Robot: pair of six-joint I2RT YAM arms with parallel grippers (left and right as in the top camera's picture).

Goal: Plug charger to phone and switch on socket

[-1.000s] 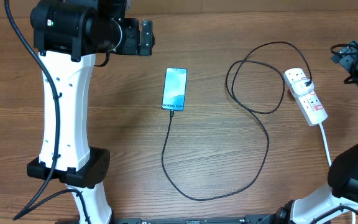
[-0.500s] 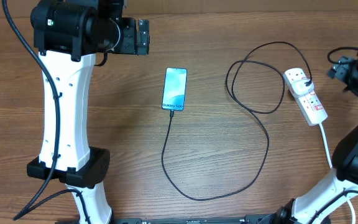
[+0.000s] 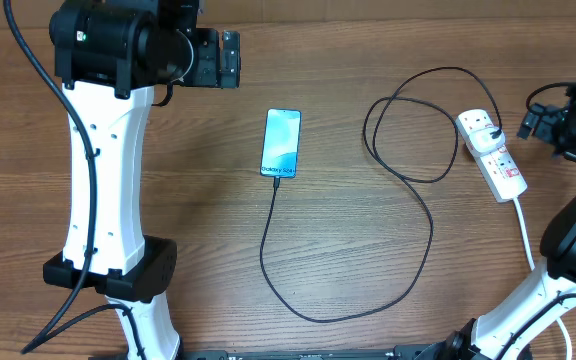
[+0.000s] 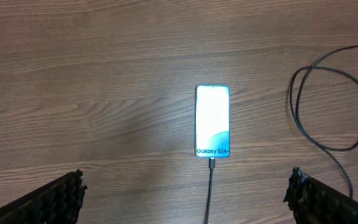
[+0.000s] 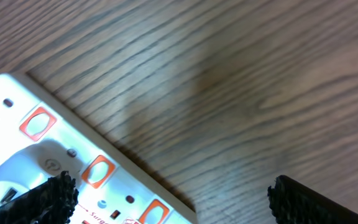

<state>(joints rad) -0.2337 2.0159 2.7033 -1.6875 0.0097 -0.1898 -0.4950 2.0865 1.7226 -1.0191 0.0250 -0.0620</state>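
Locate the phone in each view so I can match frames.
Overhead: phone near centre, just above the middle.
Left wrist: phone just right of centre.
Right wrist: not in it; only the power strip shows.
Shared landmark: black charger cable at the phone's lower edge, overhead and left wrist.

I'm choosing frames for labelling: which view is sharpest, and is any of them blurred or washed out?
Overhead: evenly lit and sharp, but the phone lettering is tiny. Left wrist: crisp, lettering readable, upper screen washed pale. Right wrist: softest, very close on the socket, table grain slightly blurred.
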